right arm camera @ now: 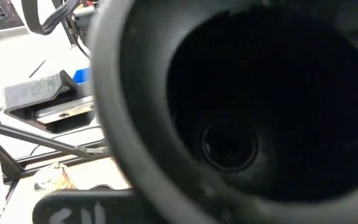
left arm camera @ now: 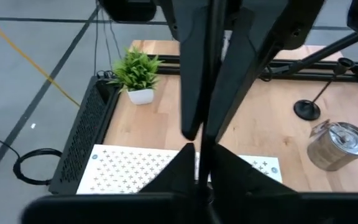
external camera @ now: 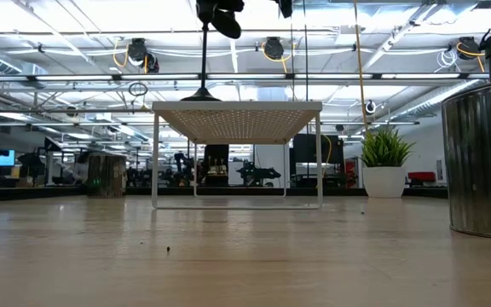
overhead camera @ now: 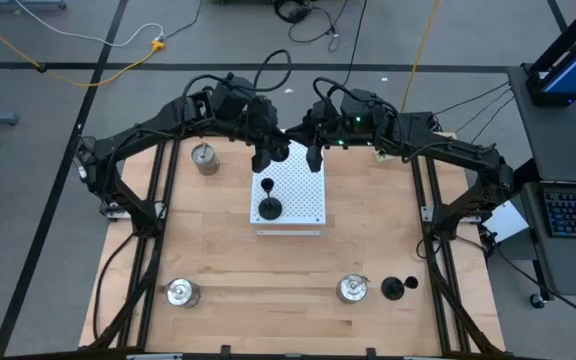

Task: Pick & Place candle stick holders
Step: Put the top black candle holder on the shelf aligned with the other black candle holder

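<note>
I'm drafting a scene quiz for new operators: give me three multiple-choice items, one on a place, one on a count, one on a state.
1. Where does the black round-based candle holder with the thin stem, under the left hand, stand?
A. bare wood
B. white perforated board
C. plant pot

2. How many squat shiny silver holders does the high view show?
A. one
B. five
C. three

3. The left hand is:
A. nearly shut
B. wide open
C. holding a silver holder

Answers:
1 B, its base sits on the board.
2 C, one lies beside the board and two near the table's front edge.
3 A, the wrist view shows the fingers close together.
</note>
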Action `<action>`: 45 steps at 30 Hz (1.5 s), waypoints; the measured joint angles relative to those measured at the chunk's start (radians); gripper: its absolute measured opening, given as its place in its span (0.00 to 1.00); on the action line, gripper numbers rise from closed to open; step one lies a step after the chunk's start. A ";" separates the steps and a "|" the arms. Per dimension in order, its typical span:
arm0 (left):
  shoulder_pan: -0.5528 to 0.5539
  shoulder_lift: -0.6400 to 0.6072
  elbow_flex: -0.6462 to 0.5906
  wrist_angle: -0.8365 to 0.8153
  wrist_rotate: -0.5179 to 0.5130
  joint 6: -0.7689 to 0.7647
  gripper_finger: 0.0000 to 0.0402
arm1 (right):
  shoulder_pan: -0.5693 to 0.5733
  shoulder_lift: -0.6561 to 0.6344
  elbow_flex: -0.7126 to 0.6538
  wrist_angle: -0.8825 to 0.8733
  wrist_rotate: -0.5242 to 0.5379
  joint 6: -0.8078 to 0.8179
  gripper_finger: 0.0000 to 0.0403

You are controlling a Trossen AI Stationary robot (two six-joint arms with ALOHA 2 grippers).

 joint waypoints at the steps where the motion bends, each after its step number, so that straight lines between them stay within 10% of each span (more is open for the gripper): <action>1: 0.000 0.000 0.000 0.000 0.002 0.012 0.05 | 0.001 0.000 0.000 0.001 -0.001 0.000 0.02; 10: -0.001 0.000 0.000 -0.006 -0.009 0.020 0.03 | 0.005 0.000 -0.007 0.005 0.002 -0.006 0.03; 28: 0.012 -0.008 0.000 -0.093 -0.189 0.020 0.03 | -0.004 -0.002 -0.011 -0.112 0.081 -0.012 0.44; 45: 0.158 -0.070 -0.057 -0.163 -0.077 0.026 0.03 | -0.009 -0.060 -0.011 -0.424 0.211 0.025 0.39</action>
